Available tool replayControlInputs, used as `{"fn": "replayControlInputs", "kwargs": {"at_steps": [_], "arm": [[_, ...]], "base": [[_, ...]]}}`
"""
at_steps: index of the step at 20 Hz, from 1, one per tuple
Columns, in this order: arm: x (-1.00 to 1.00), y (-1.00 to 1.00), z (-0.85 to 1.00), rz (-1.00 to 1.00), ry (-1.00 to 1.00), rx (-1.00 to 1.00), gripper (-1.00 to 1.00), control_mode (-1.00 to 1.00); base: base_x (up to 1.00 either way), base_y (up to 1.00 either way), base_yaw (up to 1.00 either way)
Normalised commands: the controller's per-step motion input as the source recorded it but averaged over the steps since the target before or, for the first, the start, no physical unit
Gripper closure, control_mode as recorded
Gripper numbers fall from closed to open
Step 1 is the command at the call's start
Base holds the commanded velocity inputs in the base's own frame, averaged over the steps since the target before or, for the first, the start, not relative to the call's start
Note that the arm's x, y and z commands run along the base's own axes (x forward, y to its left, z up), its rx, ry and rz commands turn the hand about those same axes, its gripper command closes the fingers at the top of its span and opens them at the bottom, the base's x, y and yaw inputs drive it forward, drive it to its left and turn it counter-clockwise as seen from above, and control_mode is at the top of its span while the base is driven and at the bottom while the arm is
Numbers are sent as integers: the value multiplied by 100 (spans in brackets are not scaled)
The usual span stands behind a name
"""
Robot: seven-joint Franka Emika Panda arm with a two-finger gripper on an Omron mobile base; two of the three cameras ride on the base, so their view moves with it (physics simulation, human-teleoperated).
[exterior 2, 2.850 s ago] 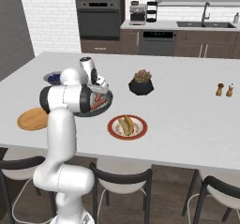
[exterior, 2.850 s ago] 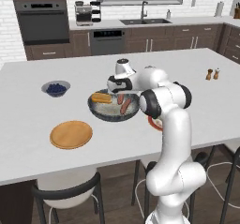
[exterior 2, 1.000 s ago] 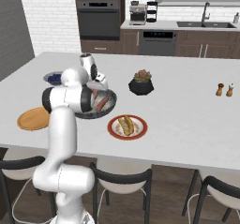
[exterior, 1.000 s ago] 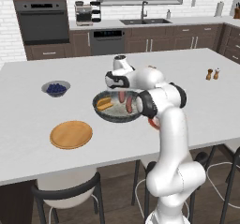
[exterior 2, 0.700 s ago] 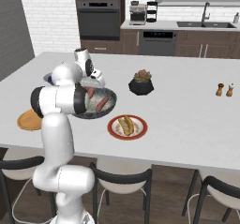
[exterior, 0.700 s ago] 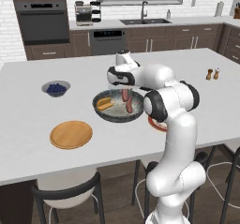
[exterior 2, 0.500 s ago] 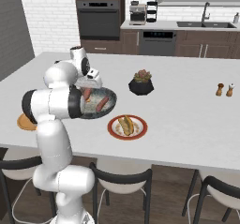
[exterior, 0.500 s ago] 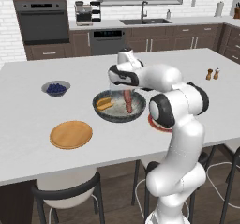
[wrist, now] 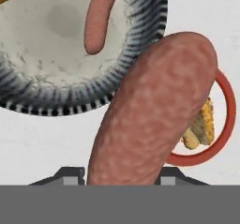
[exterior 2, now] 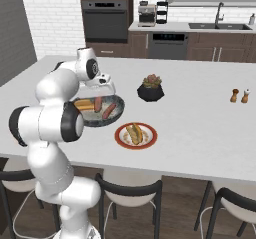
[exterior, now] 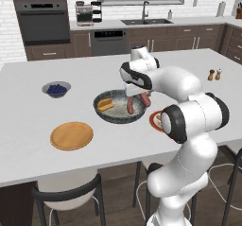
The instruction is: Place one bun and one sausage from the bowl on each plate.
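- Gripper [exterior: 142,99] closed on a sausage [wrist: 152,110], held lengthwise betw. the fingers – lifted off the bowl so it can be carried, hanging over the bowl's rim.
- Bowl [exterior: 109,117] just below & beside the gripper; inside it one more sausage [exterior: 131,106] and a bun [exterior: 105,105].
- Red-rimmed plate [exterior 2: 121,135] lies just past the gripper, touching-close to the bowl; already has a bun [exterior 2: 134,132] on it – so prob. this sausage goes there.
- Wooden plate [exterior: 71,135] across the bowl from the gripper, on the tabletop [exterior: 28,121], bare; likely gets the remaining pair.
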Motion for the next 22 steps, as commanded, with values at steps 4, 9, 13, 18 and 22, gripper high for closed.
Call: {"fn": "replayControlInputs", "kwargs": {"at_steps": [4, 9, 13, 18, 22], "arm": [[-49, -100, 12, 35, 18, -15, 100, -100], [-14, -100, -31, 16, 18, 13, 100, -100], [43, -100, -3, 12, 24, 20, 100, -100], [16, -86, -36, 16, 3, 17, 100, -100], [58, -12, -48, 17, 0, 19, 100, -100]], "base": [[0, 0, 0], [0, 0, 0], [0, 0, 0], [0, 0, 0], [0, 0, 0]]}}
